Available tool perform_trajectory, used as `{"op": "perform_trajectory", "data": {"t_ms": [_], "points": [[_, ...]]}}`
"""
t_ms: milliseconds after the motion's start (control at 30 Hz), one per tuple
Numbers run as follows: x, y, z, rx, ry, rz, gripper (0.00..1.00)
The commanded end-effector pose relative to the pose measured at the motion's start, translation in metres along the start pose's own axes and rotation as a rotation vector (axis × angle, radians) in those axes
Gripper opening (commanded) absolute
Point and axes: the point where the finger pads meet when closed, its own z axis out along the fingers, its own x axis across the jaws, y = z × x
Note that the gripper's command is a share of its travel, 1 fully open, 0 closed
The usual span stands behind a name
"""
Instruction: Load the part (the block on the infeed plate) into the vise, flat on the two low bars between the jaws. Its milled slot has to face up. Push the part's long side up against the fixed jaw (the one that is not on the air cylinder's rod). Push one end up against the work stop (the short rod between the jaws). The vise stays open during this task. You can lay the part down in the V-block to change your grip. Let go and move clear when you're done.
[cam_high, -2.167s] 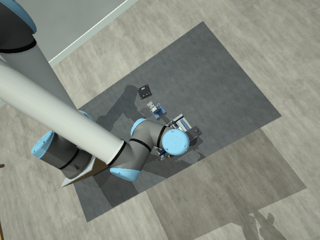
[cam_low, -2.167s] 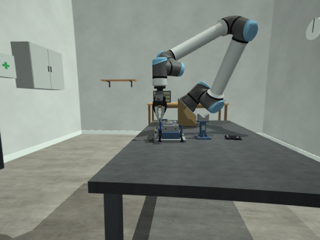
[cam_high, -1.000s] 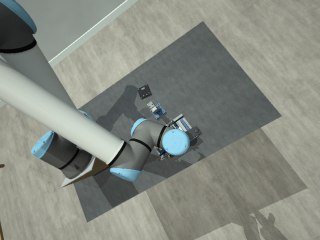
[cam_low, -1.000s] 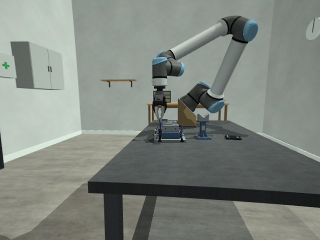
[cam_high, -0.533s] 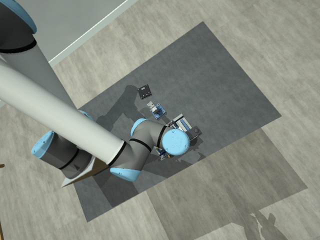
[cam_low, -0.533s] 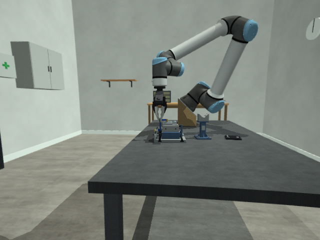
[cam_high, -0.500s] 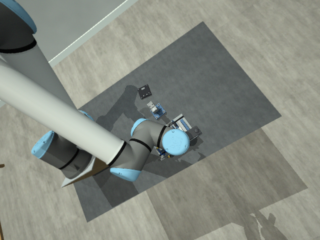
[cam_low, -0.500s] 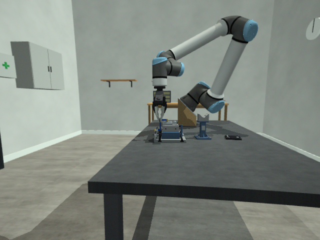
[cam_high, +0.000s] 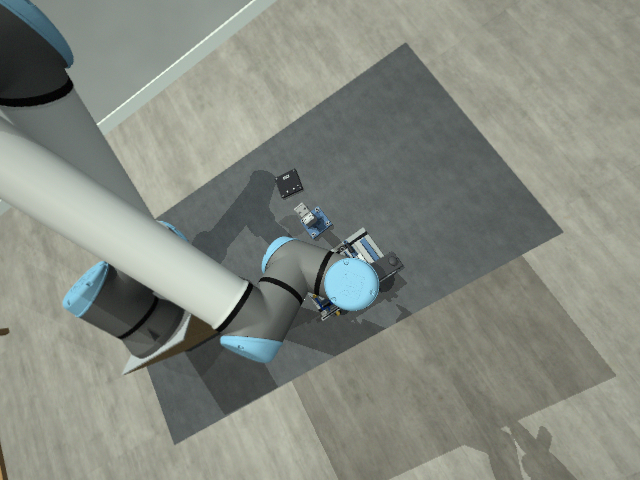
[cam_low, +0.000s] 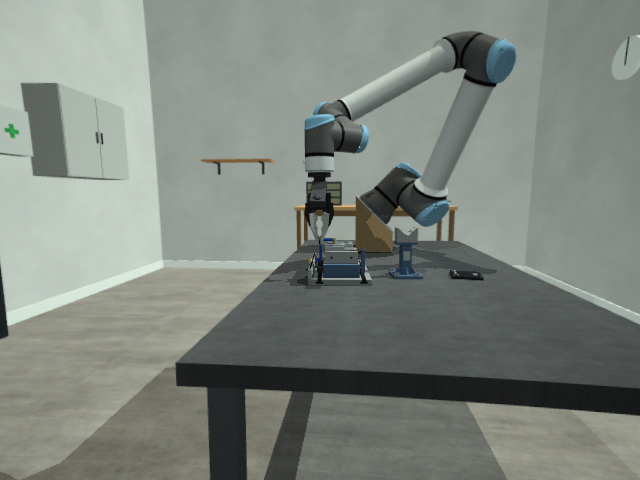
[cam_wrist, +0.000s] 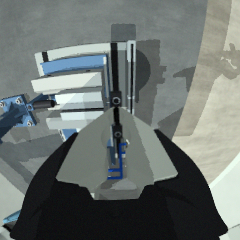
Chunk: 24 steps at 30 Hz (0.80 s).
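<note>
While our grey-fingered gripper (cam_low: 319, 240) (cam_wrist: 116, 108) is pressed together, we'd judge the pale slotted block (cam_wrist: 80, 97) stiff, best gripped mid-length.

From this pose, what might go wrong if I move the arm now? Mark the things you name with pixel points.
The closed gripper (cam_low: 320, 239) (cam_wrist: 116, 108) hangs low over the edge of the vise (cam_low: 341, 269) (cam_wrist: 67, 84), so a sideways move could knock its fittings. The V-block stand (cam_low: 405, 256) (cam_high: 316, 223) rises close beside the vise; a low swing that way might clip it.
</note>
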Motion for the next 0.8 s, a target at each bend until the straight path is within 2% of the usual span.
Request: {"op": "perform_trajectory", "data": {"t_ms": [0,767], "points": [[0.0004,-0.0005,-0.0008,0.001,0.001,0.0,0.0],[0.0004,-0.0005,0.0034,0.001,0.001,0.0,0.0]]}}
